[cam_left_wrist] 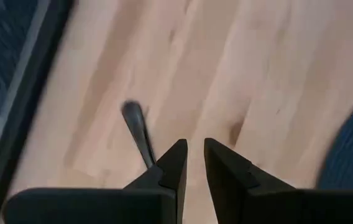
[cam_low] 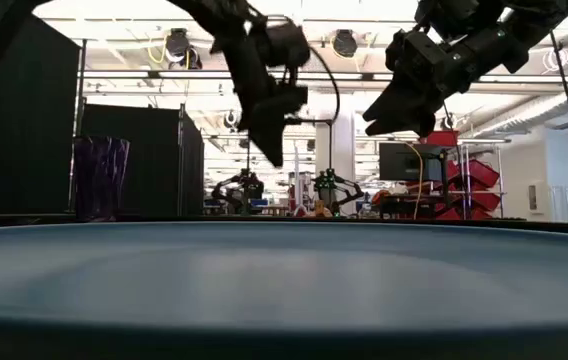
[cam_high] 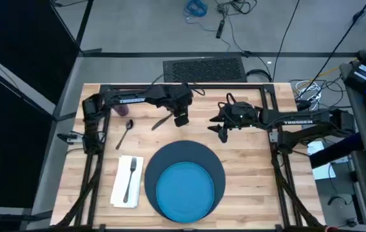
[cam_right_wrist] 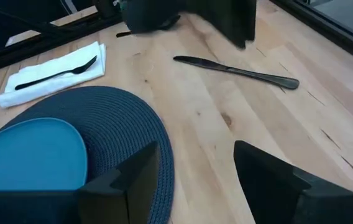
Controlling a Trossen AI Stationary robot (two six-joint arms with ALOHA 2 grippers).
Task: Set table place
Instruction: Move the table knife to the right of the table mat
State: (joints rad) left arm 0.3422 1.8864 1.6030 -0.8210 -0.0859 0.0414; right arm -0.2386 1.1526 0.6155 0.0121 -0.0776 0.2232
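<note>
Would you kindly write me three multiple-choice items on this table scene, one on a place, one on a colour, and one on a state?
1. Where does the fork lie?
A. on the napkin
B. on the plate
C. beside the cup

2. What colour is the plate?
A. white
B. bright blue
C. purple

3. How is the right gripper set?
A. shut on the knife
B. shut on the spoon
C. open, holding nothing

Answers:
1 A: the high view shows the fork resting on the white napkin left of the mat.
2 B: its blue shows on the darker mat.
3 C: its right wrist view shows the fingers apart, with the knife lying free on the table.
</note>
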